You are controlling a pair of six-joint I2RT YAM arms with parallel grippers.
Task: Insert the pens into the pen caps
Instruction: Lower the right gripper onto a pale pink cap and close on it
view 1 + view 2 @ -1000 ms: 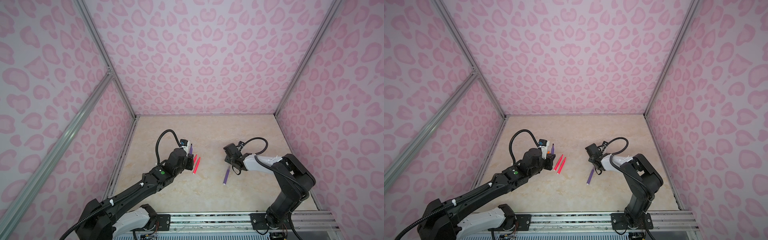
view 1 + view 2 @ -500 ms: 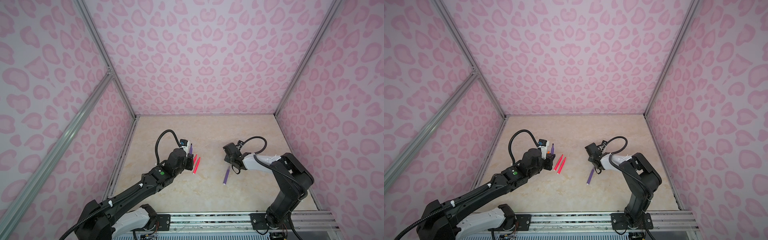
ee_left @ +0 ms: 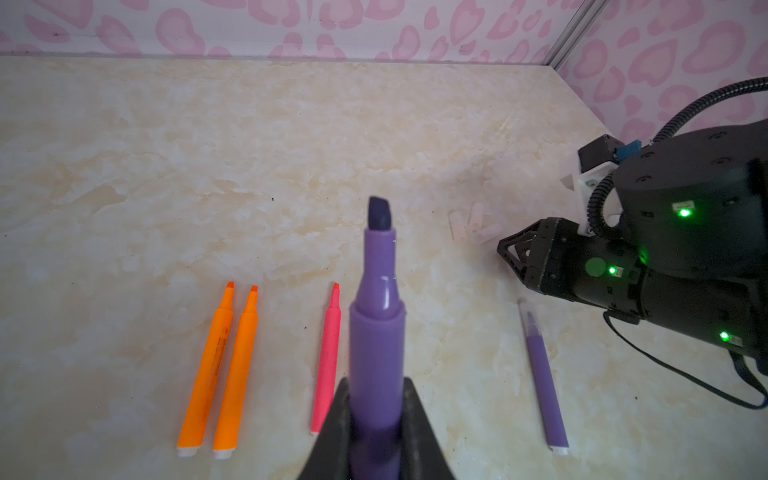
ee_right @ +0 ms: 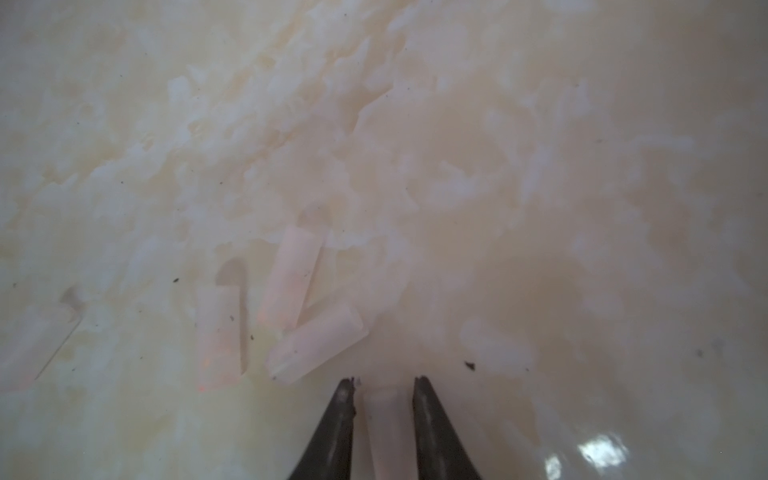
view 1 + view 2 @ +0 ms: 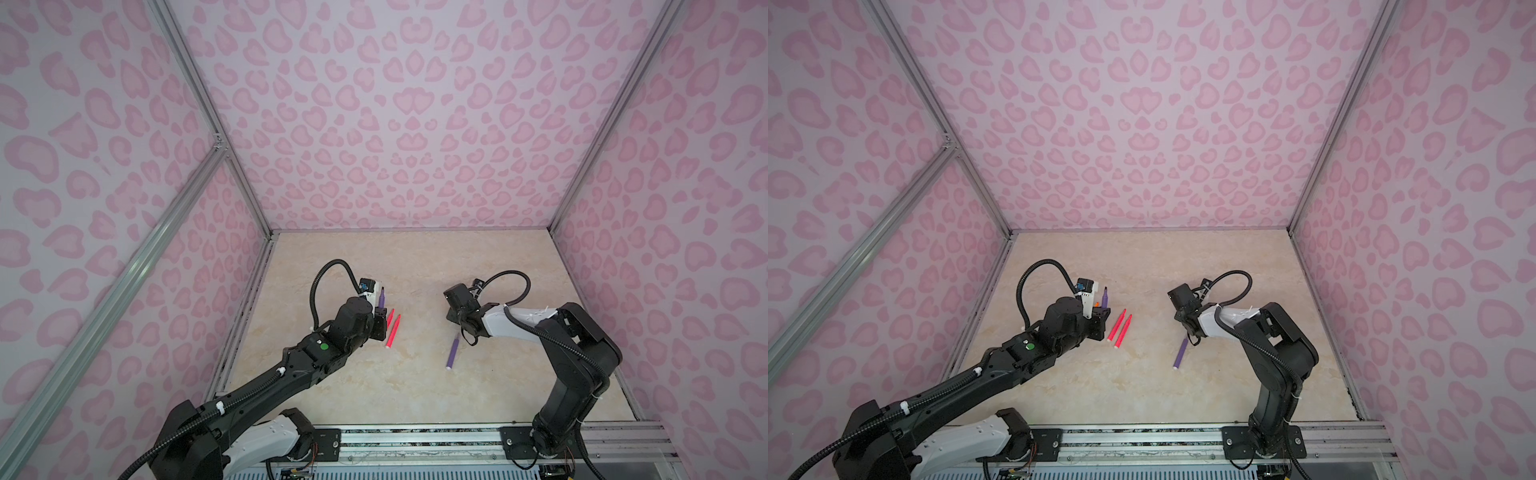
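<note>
My left gripper (image 3: 376, 390) is shut on a purple pen (image 3: 376, 332) and holds it upright with its dark tip bare; both top views show it (image 5: 381, 297) (image 5: 1104, 296). My right gripper (image 4: 384, 380) points down at the floor. Its jaws stand narrowly open on either side of a pale pen cap (image 4: 384, 419) that lies on the surface. Several more loose pen caps (image 4: 318, 343) (image 3: 473, 220) lie just beyond the fingertips. A second purple pen (image 5: 453, 353) lies on the floor near the right gripper (image 5: 468, 337) with a cap over its tip (image 3: 525, 309).
Two pink-red pens (image 5: 392, 328) lie side by side right of the left gripper. Two orange pens (image 3: 224, 370) lie parallel in the left wrist view; my left arm hides them in both top views. Pink patterned walls (image 5: 395, 124) enclose the marble floor (image 5: 415, 266).
The right gripper's jaws have narrowed around the pen cap on the floor. The left arm and its purple pen have stayed still.
</note>
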